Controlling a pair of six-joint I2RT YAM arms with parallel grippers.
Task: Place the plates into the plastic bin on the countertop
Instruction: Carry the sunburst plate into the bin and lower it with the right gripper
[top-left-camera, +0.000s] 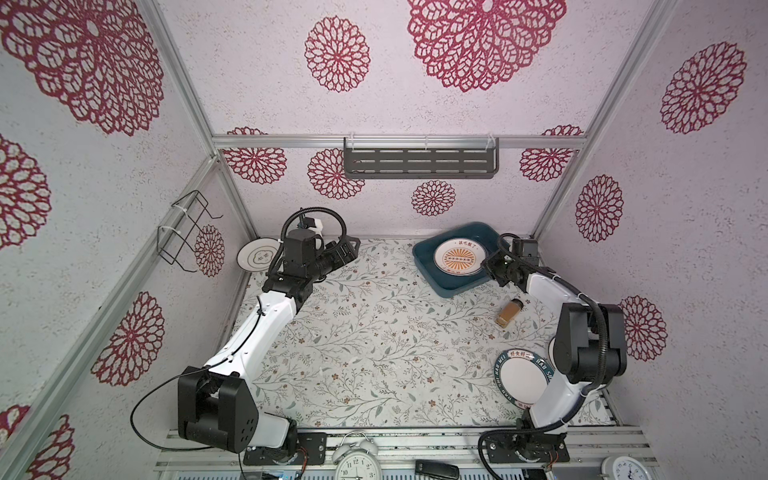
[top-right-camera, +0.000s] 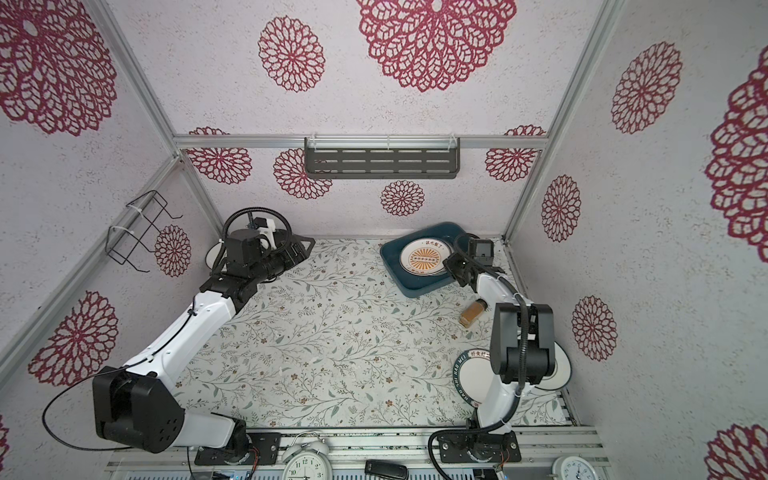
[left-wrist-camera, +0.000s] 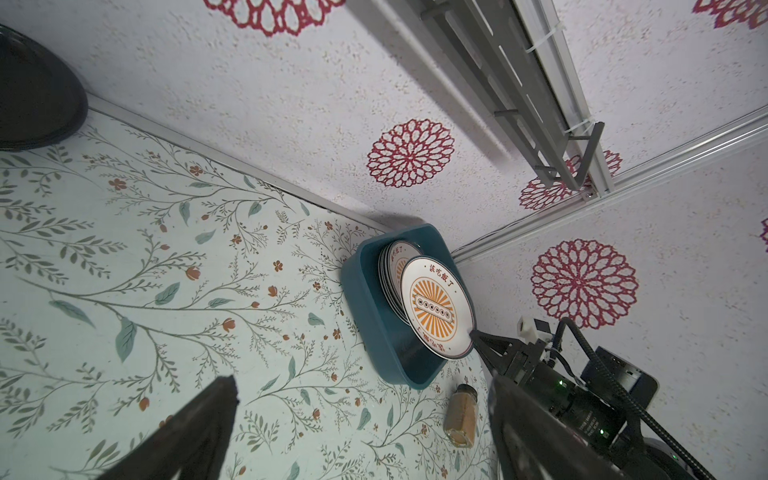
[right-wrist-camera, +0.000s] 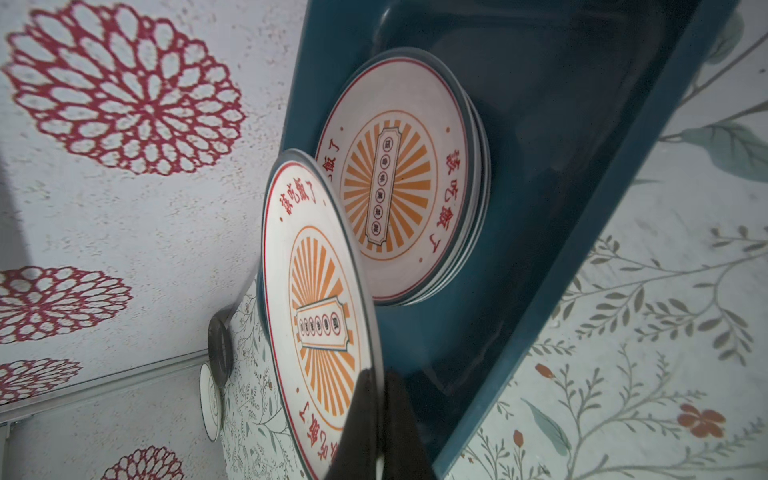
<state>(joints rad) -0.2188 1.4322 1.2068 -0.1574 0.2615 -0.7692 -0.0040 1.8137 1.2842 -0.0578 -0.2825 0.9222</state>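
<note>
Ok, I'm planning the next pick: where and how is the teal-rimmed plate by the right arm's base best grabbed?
Take the teal-rimmed plate by its rim, on the edge facing the middle of the countertop. It lies flat, so only the rim offers a hold, and the right arm covers its other side. Probably slide one finger under, low from the middle.

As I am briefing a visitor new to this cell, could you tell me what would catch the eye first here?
First the right gripper, shut on the rim of a tilted sunburst plate over the teal bin at the back right of the countertop, where a stack of like plates already lies. Next, the big red wall medallions, and a teal-rimmed plate at the front right.
</note>
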